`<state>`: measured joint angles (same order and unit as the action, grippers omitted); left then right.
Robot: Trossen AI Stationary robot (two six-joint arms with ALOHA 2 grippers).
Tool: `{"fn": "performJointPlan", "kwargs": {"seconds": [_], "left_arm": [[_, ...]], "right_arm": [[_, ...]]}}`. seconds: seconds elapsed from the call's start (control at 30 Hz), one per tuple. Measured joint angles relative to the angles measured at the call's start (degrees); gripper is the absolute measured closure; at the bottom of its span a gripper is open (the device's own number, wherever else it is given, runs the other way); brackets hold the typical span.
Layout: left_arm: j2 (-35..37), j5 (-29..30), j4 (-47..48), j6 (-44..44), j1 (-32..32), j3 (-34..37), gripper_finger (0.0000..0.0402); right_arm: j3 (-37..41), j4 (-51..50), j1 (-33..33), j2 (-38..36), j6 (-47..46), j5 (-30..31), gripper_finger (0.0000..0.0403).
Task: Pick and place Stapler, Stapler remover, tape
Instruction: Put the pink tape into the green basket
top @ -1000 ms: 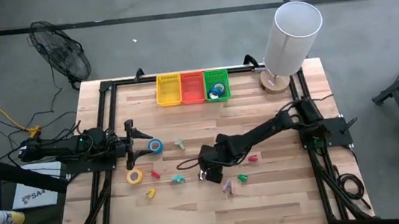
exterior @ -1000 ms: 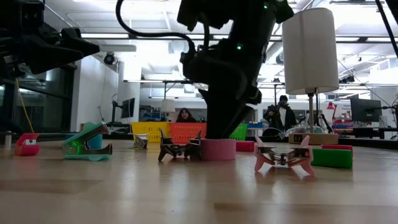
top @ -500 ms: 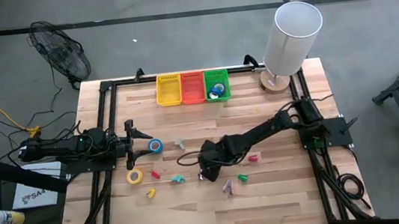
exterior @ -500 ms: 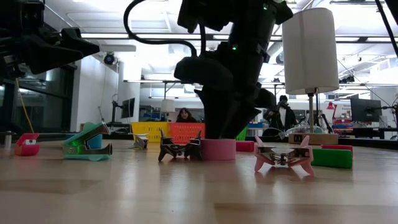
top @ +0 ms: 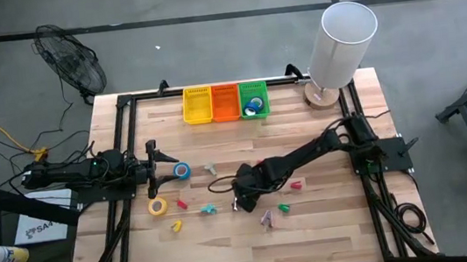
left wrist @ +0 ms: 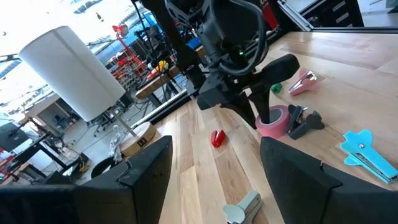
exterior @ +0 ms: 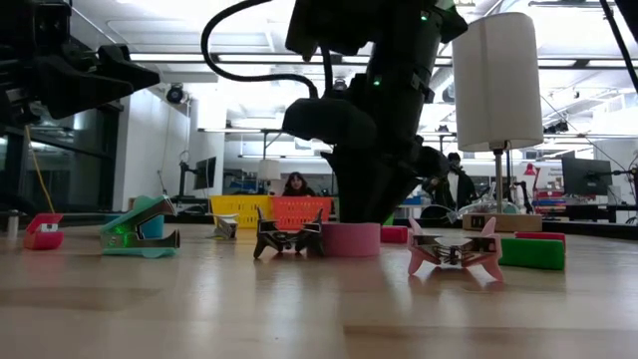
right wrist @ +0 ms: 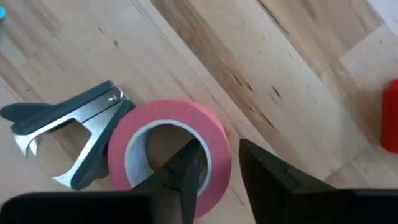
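The pink tape roll (right wrist: pixel 134 134) lies flat on the table mid-board, also seen in the low view (exterior: pixel 351 239), with a dark stapler remover (right wrist: pixel 68 143) touching its side. My right gripper (right wrist: pixel 219 171) is open and straddles the roll's wall from above. My left gripper (left wrist: pixel 214 186) waits open at the table's left edge (top: pixel 151 167). A blue tape roll (top: pixel 182 171) and a yellow one (top: pixel 157 207) lie flat near it. Another blue roll (top: pixel 254 106) sits in the green bin. Small staplers, red (top: pixel 295 183) and green (top: pixel 284 206), lie nearby. My right gripper comes down on the pink tape from above, one finger (right wrist: pixel 186 171) inside the centre hole and the other (right wrist: pixel 264 171) outside the wall (right wrist: pixel 219 149). Whether the fingers touch the wall I cannot tell. The roll rests flat on the table.
Yellow (top: pixel 198 105), orange (top: pixel 226 102) and green (top: pixel 253 93) bins stand at the far edge, with a white cylinder lamp (top: pixel 340 44) at the far right. A teal remover (top: pixel 208 210), a pink remover (top: pixel 267 220) and a yellow stapler (top: pixel 176 227) are scattered toward the near side.
My right gripper has shifted slightly toward the table's left and its wrist has tipped over the pink tape. The roll has stayed in place.
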<state>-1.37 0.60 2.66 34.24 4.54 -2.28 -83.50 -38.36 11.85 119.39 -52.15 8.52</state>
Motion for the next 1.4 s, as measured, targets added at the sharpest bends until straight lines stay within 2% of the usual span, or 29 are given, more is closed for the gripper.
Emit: {"fn": "performJointPlan", "kwargs": {"seconds": [0.23,0.4,0.67,1.0,1.23,1.4], "left_arm": [[0.0,0.0,0.0,0.0,0.0,0.0,0.0163],[0.0,0.0,0.0,0.0,0.0,0.0,0.0163],[0.0,0.0,0.0,0.0,0.0,0.0,0.0163],[0.0,0.0,0.0,0.0,0.0,0.0,0.0163],[0.0,0.0,0.0,0.0,0.0,0.0,0.0163],[0.0,0.0,0.0,0.0,0.0,0.0,0.0163]], "right_arm": [[0.0,0.2,-1.0,0.0,4.3,0.0,0.0371],[0.0,0.5,-2.0,-0.5,7.5,0.6,0.0371],[0.0,-0.8,-4.8,-4.3,11.8,6.4,0.0371],[0.0,-6.7,-10.1,-7.3,15.6,16.9,0.0371],[0.0,-10.0,-14.9,-7.6,19.2,27.7,0.0371],[0.0,-10.2,-18.5,-7.6,22.6,33.2,0.0371]]}}
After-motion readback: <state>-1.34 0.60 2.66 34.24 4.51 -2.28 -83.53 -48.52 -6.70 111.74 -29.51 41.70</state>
